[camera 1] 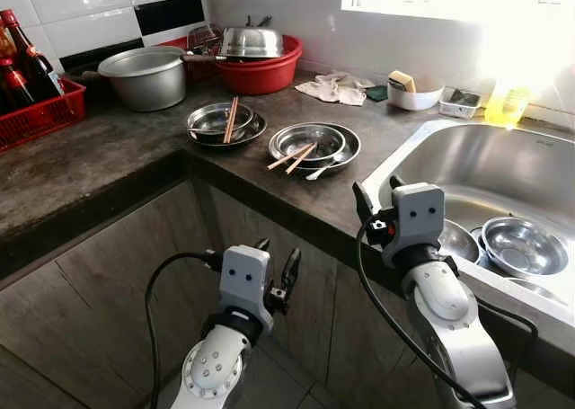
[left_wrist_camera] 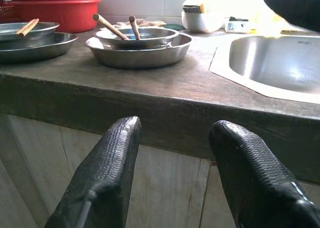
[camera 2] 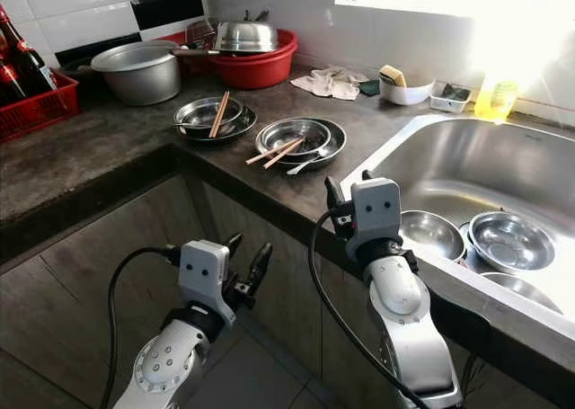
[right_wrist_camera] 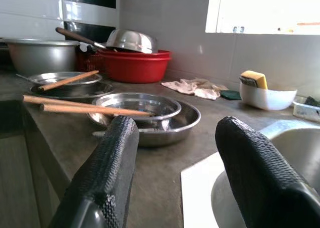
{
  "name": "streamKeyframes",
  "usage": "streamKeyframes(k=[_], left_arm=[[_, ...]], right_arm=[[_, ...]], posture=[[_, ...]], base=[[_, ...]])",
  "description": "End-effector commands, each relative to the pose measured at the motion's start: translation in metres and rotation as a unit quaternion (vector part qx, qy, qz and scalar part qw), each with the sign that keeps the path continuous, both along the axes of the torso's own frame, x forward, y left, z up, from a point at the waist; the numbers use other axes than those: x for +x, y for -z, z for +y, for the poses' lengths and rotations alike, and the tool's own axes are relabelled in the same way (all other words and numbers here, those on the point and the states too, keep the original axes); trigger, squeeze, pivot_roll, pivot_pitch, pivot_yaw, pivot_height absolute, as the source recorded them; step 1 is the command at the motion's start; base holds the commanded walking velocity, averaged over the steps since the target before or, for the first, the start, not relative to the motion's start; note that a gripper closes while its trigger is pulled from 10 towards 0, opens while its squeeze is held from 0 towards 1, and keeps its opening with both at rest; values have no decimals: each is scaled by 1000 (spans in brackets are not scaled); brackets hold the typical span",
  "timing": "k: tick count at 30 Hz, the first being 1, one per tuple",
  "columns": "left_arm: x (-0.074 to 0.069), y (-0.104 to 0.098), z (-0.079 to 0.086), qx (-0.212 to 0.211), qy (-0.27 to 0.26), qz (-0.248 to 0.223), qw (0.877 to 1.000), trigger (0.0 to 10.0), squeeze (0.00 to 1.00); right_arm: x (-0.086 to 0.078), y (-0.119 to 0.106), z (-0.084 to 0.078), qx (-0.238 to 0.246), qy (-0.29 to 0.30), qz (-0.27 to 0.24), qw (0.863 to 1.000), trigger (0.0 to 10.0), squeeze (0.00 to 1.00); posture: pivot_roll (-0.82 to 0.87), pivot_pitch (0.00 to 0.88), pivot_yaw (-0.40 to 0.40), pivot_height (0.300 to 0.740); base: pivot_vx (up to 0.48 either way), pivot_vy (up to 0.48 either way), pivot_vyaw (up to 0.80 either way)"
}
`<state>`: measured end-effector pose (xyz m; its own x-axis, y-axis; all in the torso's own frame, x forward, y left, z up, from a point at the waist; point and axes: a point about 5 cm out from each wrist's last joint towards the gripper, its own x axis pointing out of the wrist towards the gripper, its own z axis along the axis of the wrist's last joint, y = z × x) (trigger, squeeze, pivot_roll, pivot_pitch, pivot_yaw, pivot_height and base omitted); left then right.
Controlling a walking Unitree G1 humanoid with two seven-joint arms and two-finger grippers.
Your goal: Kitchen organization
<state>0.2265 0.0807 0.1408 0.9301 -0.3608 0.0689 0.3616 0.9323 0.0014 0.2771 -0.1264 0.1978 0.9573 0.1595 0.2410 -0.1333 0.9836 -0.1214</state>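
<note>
Two sets of steel dishes stand on the dark counter (camera 1: 108,153). The nearer set (camera 1: 310,144) is a bowl in a plate, with wooden chopsticks (camera 1: 292,157) and a spoon across it. The farther set (camera 1: 216,121) holds another pair of chopsticks (camera 1: 231,120). Steel bowls (camera 1: 524,245) lie in the sink (camera 1: 503,162). My left gripper (camera 1: 278,252) is open at counter height, in front of the cabinet, facing the nearer set (left_wrist_camera: 137,45). My right gripper (camera 1: 375,186) is open and empty, at counter height by the sink's near left corner.
At the back stand a large aluminium pot (camera 1: 146,76), a red basin (camera 1: 265,72) with a steel bowl on top, and a red crate (camera 1: 36,112) of bottles. A cloth (camera 1: 337,88), a white bowl with a sponge (camera 1: 411,94) and a yellow bottle (camera 1: 506,103) line the wall.
</note>
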Motion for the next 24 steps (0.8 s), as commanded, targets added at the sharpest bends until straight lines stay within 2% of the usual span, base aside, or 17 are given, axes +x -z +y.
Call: streamKeyframes(k=[1,4,11,24], left_arm=[[1,1,0,0,-3,5,1000,10000,0],[1,1,0,3,-3,5,1000,10000,0],[0,2,0,1,-3,8,1000,10000,0],[1,3,0,5,-4,6,1000,10000,0]], right_arm=[[4,-6,5,0,-13,-14,1000,10000,0],[6,-9,5,0,-16,-18,1000,10000,0],[13,-19,8,4,-22,-37,999,10000,0],[19,-32,18,14,-42,-63,997,10000,0]], posture=[[49,53,12,740],[50,56,10,740],[53,58,7,740],[53,63,9,740]], base=[[0,0,0],[0,111,0],[0,480,0],[0,0,0]])
